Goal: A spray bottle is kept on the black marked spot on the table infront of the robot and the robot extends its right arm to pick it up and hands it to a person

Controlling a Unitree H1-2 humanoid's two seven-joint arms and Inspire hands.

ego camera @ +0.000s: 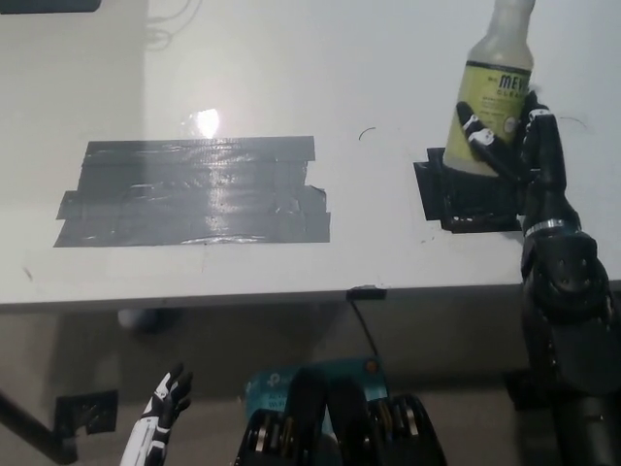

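A white table with a glare spot stands over a brownish floor; a dark cable, possibly, hangs from its edge.
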